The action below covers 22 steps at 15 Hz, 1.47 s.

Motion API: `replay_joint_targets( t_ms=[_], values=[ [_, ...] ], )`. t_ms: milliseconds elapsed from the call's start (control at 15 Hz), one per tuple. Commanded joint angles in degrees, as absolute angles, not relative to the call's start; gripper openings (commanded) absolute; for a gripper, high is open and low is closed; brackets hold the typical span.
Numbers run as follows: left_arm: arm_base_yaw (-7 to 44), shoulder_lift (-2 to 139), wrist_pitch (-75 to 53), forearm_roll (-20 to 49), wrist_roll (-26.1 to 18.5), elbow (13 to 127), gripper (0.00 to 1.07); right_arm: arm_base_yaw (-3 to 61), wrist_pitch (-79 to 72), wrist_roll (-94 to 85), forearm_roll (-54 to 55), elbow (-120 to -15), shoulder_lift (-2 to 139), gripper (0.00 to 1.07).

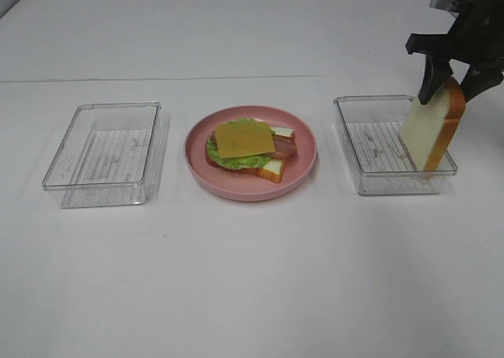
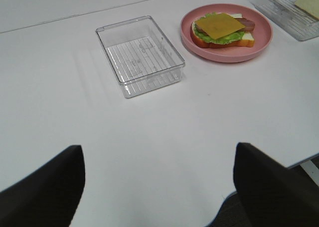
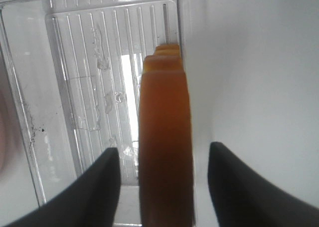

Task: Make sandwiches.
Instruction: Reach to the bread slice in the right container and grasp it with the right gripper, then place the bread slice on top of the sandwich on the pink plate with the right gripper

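Note:
An open-topped sandwich lies on the round pink plate: a bread slice, green lettuce, bacon strips and a yellow cheese square on top. It also shows in the left wrist view. A second bread slice stands on edge, tilted, at the right side of the right clear tray. My right gripper straddles its top edge. In the right wrist view the slice sits between the jaws with a small gap on each side. My left gripper is open and empty, well above the table.
An empty clear tray sits left of the plate and also shows in the left wrist view. The table's near edge shows at the lower right of the left wrist view.

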<state>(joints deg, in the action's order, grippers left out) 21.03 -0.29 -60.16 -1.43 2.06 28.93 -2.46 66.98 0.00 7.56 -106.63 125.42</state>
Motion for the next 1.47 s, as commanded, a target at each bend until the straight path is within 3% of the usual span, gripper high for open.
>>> replay_joint_targets(
  t_ms=[67, 133, 600, 933, 1067, 1267, 1467],
  values=[
    [21.08, -1.43, -59.93, -1.55, 2.01, 28.59, 0.78, -2.52, 67.44, 0.29, 7.39, -106.91, 125.65, 0.27],
    [21.08, -1.43, -59.93, -1.55, 2.01, 28.59, 0.78, -2.52, 67.78, 0.29, 7.39, -106.91, 125.59, 0.01],
    [21.08, -1.43, -59.93, -1.55, 2.01, 28.59, 0.78, -2.46, 67.84, -0.92, 13.01, -106.97, 119.98, 0.0],
    [21.08, -1.43, -59.93, -1.55, 2.01, 28.59, 0.78, -1.78, 68.87, -11.06, 35.47, -106.91, 115.97, 0.0],
    [21.08, -1.43, -59.93, -1.55, 2.01, 28.59, 0.78, 0.69, 68.07, -14.09, 42.46, -105.37, 115.97, 0.0],
    [21.08, -1.43, -59.93, -1.55, 2.01, 28.59, 0.78, 7.28, 57.01, -14.78, 47.15, -97.35, 115.97, 0.0],
    [21.08, -1.43, -59.93, -1.55, 2.01, 28.59, 0.78, 9.63, 47.1, -15.18, 52.83, -90.3, 115.97, 0.0]
  ],
)
